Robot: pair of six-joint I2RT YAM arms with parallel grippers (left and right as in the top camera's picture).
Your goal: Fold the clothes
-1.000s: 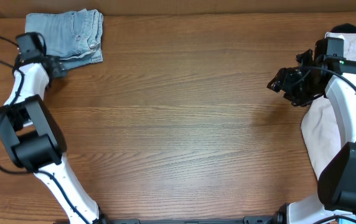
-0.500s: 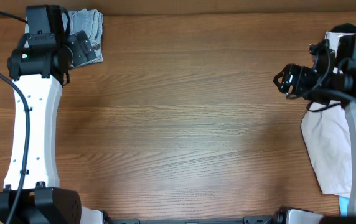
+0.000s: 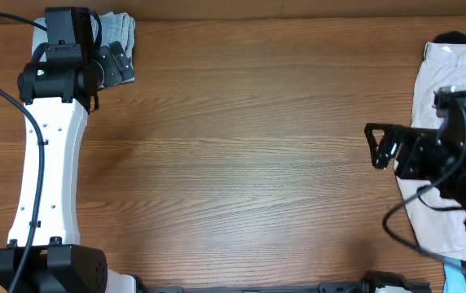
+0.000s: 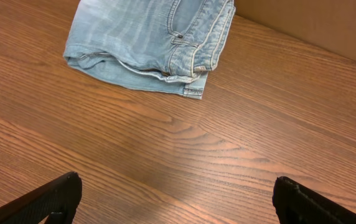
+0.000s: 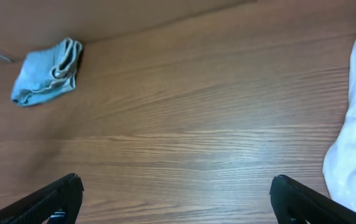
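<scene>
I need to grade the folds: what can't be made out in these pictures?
Denim shorts: overhead, the left arm covers most of them; the left wrist view cuts off their top.
Shirt: overhead, the right arm hides its middle and the right edge crops it; the right wrist view shows only a strip.
Whether the shirt is folded: cannot tell.
Left gripper, right gripper: wrist views' bottom edges crop all but the jaws' tips.

Overhead straight down over whole table [image 3: 241, 163], left wrist near denim shorts [image 4: 150, 37], right wrist far, sharing them.
</scene>
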